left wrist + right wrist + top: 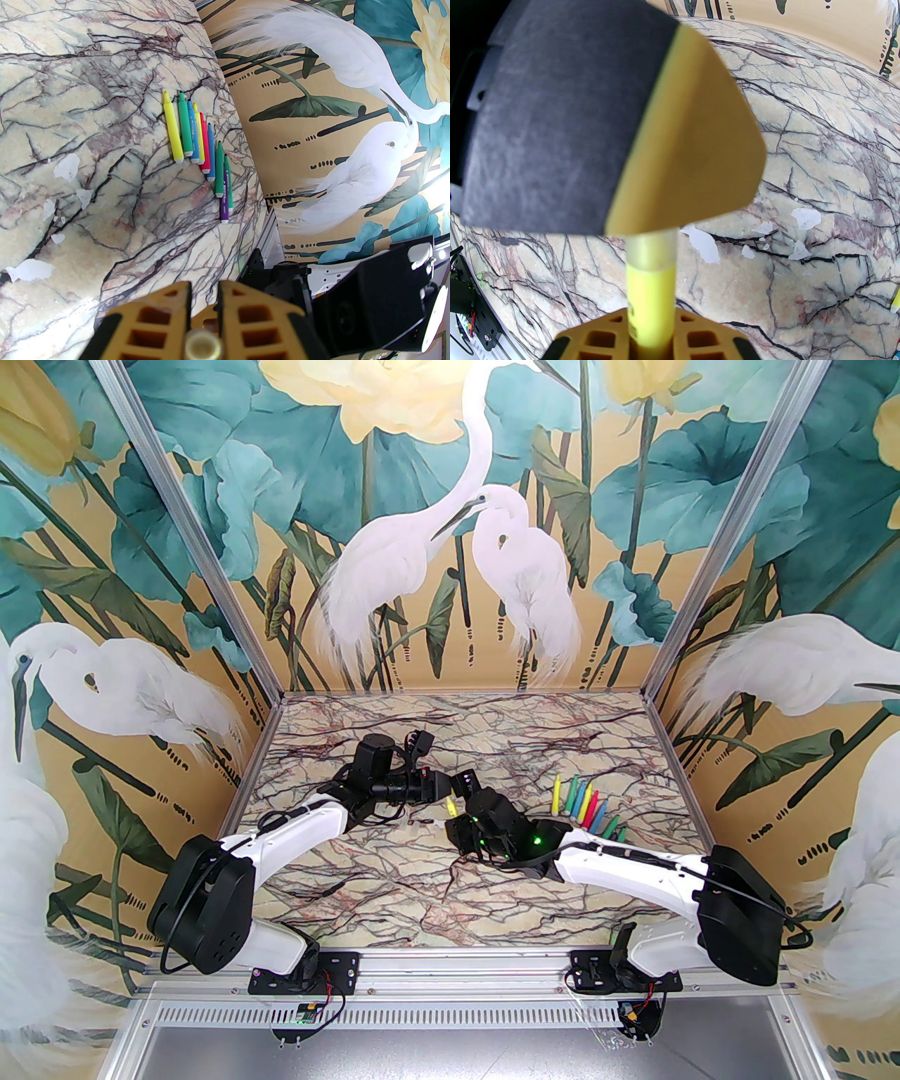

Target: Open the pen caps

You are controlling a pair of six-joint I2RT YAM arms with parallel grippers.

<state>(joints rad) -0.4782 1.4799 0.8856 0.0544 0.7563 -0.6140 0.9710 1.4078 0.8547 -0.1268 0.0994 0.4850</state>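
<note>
Right end effector point(650, 335) grips the yellow pen point(650, 291), left end effector point(204, 286) apparently pinches its cap point(651, 251); next move requires a straight axial pull.

Nine pens point(204, 147) in a row, one yellow pen point(650, 299), one cap point(650, 251).

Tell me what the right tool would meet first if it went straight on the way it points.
Probably a finger of the left tool, just ahead, clamped over the cap of the yellow pen the right tool holds.
</note>
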